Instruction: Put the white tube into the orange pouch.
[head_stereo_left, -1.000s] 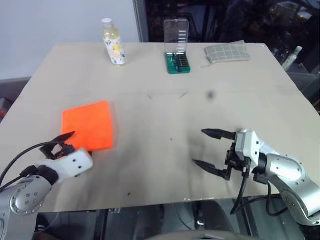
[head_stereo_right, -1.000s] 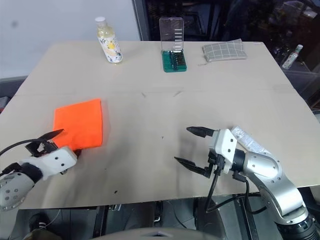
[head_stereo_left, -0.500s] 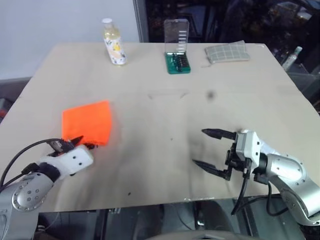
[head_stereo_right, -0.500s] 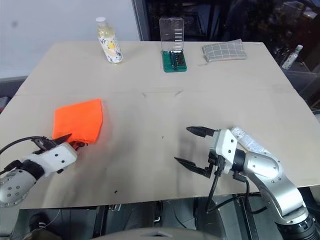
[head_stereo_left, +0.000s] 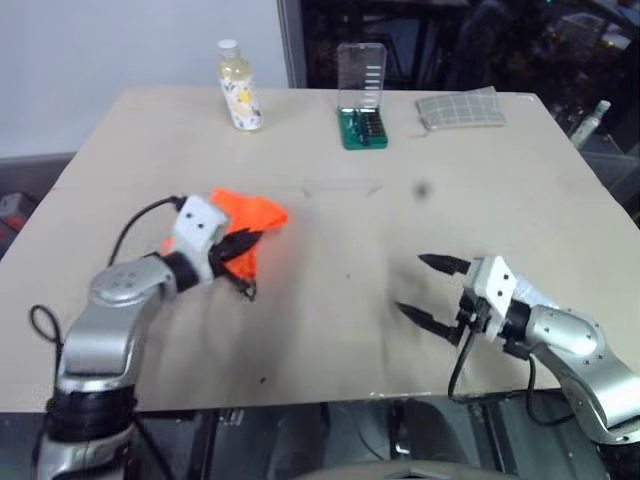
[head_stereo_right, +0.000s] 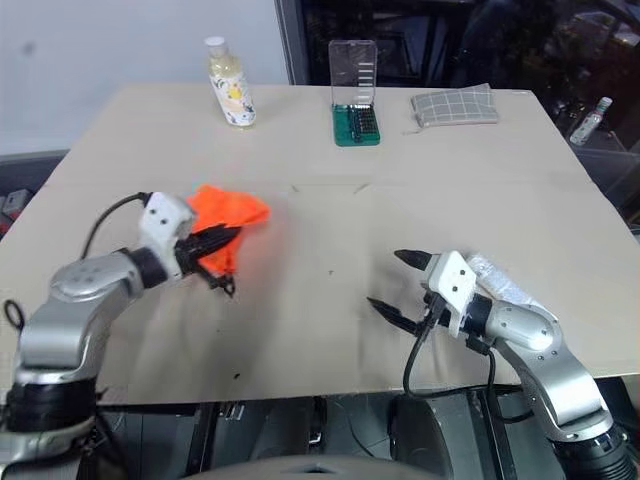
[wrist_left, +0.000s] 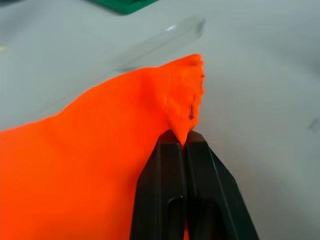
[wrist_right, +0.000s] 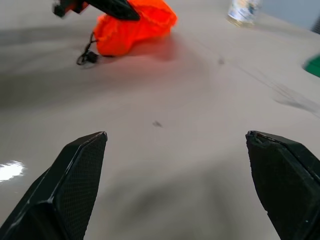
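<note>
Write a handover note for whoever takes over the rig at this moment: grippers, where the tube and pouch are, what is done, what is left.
Left gripper: shut on an edge of the orange pouch, holding it bunched and partly raised off the table.
Right gripper: open, holding nothing, near the table's front edge.
White tube: lying on the table beside the right arm, untouched.
Done: pouch gripped.
Left: pick up the tube with the right gripper, open the pouch mouth, put the tube inside.

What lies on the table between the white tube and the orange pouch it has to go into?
Nothing lies on the table between the white tube and the orange pouch. The open right end effector hovers just beside the tube on that side.
</note>
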